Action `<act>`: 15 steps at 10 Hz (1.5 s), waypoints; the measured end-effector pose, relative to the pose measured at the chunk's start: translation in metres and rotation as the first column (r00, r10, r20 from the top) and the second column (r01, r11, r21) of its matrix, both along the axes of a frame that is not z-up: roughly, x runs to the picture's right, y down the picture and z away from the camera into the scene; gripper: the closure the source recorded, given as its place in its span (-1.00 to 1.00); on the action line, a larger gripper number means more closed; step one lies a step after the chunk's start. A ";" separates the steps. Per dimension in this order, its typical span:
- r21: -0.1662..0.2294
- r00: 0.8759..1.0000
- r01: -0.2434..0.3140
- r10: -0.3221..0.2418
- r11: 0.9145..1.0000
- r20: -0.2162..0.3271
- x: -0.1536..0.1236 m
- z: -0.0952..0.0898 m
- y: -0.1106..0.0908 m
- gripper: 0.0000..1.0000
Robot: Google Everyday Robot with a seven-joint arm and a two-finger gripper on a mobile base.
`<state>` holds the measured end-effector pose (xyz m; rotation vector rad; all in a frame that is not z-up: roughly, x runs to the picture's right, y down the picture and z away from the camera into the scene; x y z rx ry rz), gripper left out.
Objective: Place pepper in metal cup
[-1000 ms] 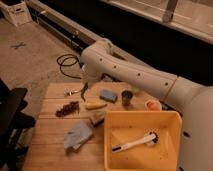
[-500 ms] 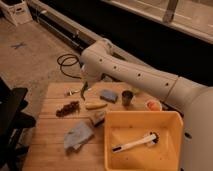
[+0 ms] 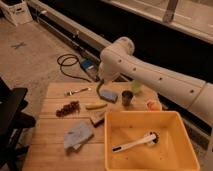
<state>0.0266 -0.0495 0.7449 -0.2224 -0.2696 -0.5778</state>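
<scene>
1. Above the back-middle of the wooden slatted table, the end effector hangs at the tip of the white arm; fingers pressed together, apparently pinching the slender green pepper; the grip itself is partly hidden by the wrist.
2. Change over the last second: the arm has moved a little to the camera's right, end effector stays clamped, nothing on the table has shifted; reads as mid-carry, not a release.
3. Meaning for the task: pick looks done, place not yet done; the dark grey metal cup shows nothing green inside; my guess is the next move is a short sideways carry to the camera's right, then a lowering over the rim.
4. Pepper look: thin, tapered, dull green, hanging roughly upright below the fingers; its lower tip is just above the blue rectangular sponge; contact with the sponge cannot be told.
5. Cup: short, handleless, upright, on the table just to the camera's right of the sponge; narrow mouth, so the pepper likely needs to go in tip first.
6. Lookalikes: pale green cup behind the metal cup; yellowish banana-like piece in front of the sponge; big yellow plastic bin holding a white brush near the front.
</scene>
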 end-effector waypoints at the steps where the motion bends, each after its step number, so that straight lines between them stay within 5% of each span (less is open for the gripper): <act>1: 0.003 0.999 -0.039 0.039 0.999 -0.034 0.026 0.001 -0.001 1.00; 4: 0.012 0.984 -0.143 0.144 0.990 -0.109 0.085 0.005 0.004 1.00; 8: 0.071 0.937 -0.278 0.287 0.958 -0.200 0.131 0.007 0.011 1.00; 12: 0.069 0.932 -0.270 0.279 0.960 -0.232 0.133 0.013 0.010 1.00; 15: 0.035 0.915 -0.275 0.273 0.961 -0.298 0.149 0.057 0.019 1.00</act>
